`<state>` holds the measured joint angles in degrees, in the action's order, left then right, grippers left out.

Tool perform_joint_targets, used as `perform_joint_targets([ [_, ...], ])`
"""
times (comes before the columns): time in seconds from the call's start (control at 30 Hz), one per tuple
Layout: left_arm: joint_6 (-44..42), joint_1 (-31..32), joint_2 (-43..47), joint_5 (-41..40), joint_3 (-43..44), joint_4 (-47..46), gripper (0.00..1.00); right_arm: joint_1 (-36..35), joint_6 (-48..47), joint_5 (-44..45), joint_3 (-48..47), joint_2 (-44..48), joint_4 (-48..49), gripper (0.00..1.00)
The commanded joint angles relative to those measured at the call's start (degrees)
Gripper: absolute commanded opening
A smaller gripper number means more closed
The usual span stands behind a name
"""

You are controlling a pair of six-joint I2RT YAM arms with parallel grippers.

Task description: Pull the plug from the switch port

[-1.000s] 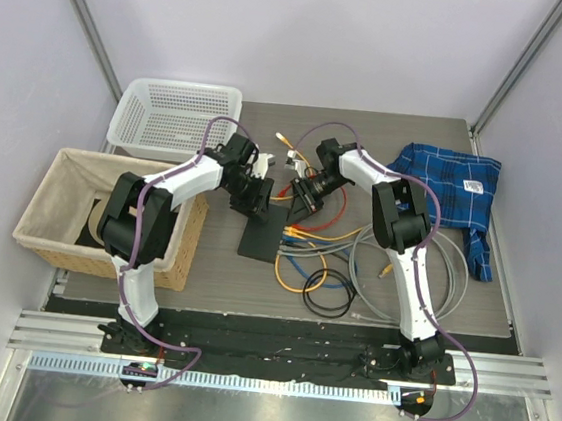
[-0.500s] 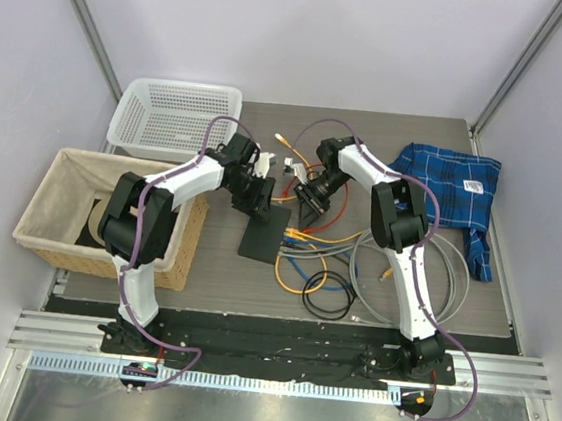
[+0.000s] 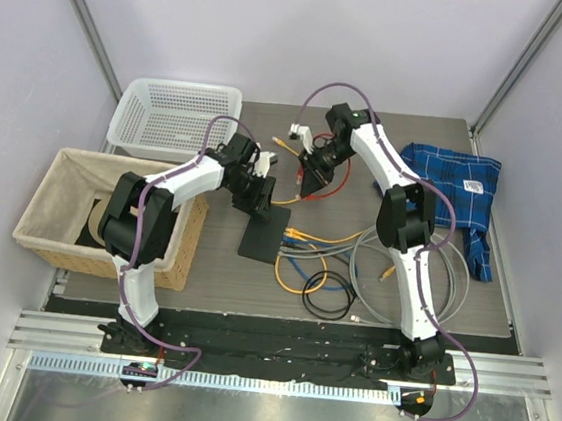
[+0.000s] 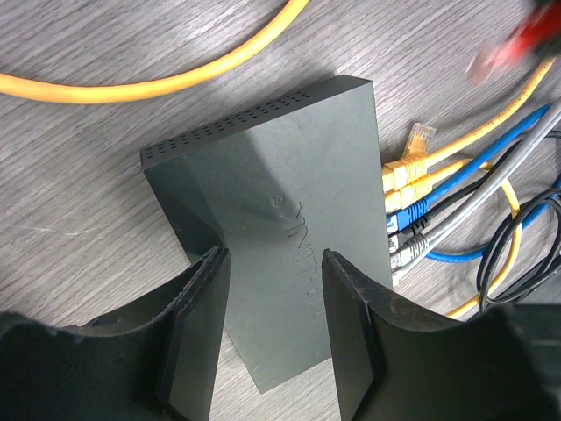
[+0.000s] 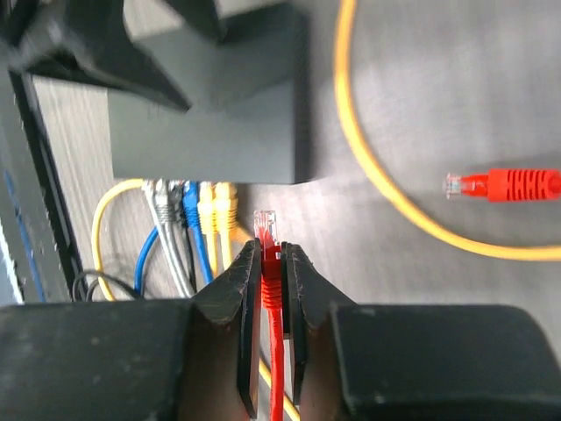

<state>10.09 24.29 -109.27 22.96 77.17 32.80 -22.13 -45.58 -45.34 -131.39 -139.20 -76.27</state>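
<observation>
The switch (image 4: 289, 219) is matte black. The plug (image 5: 270, 259) is red with a clear tip. Cables (image 4: 408, 184) run yellow, blue, grey and black. The cloth (image 3: 455, 184) is blue plaid, the basket (image 3: 175, 114) white mesh, the tabletop (image 3: 223, 283) grey woodgrain.

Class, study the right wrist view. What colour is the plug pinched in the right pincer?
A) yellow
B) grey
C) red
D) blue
C: the right pincer is closed on a red plug, which is held clear of the switch.
</observation>
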Motion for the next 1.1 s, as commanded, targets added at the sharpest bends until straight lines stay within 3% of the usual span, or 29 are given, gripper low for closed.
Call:
perform_joint_targets([
  [0.0, -0.95, 0.05, -2.61, -3.36, -1.67, 0.08, 0.52, 2.79, 8.82, -1.24, -6.06, 0.69, 7.15, 0.01],
  [0.17, -0.95, 0.05, -2.35, -3.27, -1.58, -0.10, 0.52, 4.11, 19.64, -0.98, -12.63, -4.58, 17.81, 0.02],
  [0.37, -0.77, 0.05, -2.35, -3.10, -1.49, -0.10, 0.52, 4.03, 35.19, 0.69, -14.59, -7.58, 37.65, 0.01],
  [0.47, -0.77, 0.05, -2.17, -3.45, -1.14, 0.07, 0.52, 3.33, 42.05, 0.52, -16.00, -9.77, 41.28, 0.01],
  [0.6, -0.25, 0.14, -2.43, -3.54, -1.40, -0.19, 0.52, 1.04, 44.44, -1.50, -15.91, -11.18, 43.31, 0.04],
  [0.63, -0.07, 0.14, -2.78, -3.28, -1.32, -0.19, 0.52, 0.51, 44.61, -0.63, -16.87, -11.71, 43.48, 0.08],
  [0.67, -0.07, 0.14, -2.96, -3.01, -0.71, -0.19, 0.52, -0.36, 44.62, 0.59, -17.31, -11.97, 43.49, 0.32],
  [0.7, -0.07, 0.14, -3.75, -3.18, -0.27, 0.16, 0.52, -0.72, 44.62, 2.69, -17.58, -11.89, 43.57, 0.44],
  [0.77, -0.51, 0.14, -4.28, -3.36, 0.79, 0.69, 0.52, -0.72, 44.01, 7.01, -17.32, -10.31, 42.96, 0.57],
  [0.9, -1.21, 0.14, -4.54, -3.54, 1.76, 1.22, 0.52, 1.73, 40.93, 7.81, -14.08, -4.35, 40.85, 0.64],
  [0.93, -1.21, 0.14, -4.37, -3.62, 1.50, 1.13, 0.52, 2.44, 39.71, 7.12, -11.80, -3.02, 40.15, 0.90],
  [0.97, -1.38, 0.14, -4.19, -3.62, 1.32, 0.96, 0.52, 2.88, 35.34, 6.15, -10.74, -0.05, 37.01, 0.99],
  [1.03, -1.47, 0.14, -3.50, -3.98, 0.79, 0.60, 0.52, 3.15, 29.79, 6.49, -4.01, 3.39, 34.09, 1.00],
  [1.07, -1.47, 0.14, -3.23, -4.15, 0.53, 0.25, 0.52, 3.32, 25.85, 6.32, 0.74, 9.32, 35.13, 1.00],
])
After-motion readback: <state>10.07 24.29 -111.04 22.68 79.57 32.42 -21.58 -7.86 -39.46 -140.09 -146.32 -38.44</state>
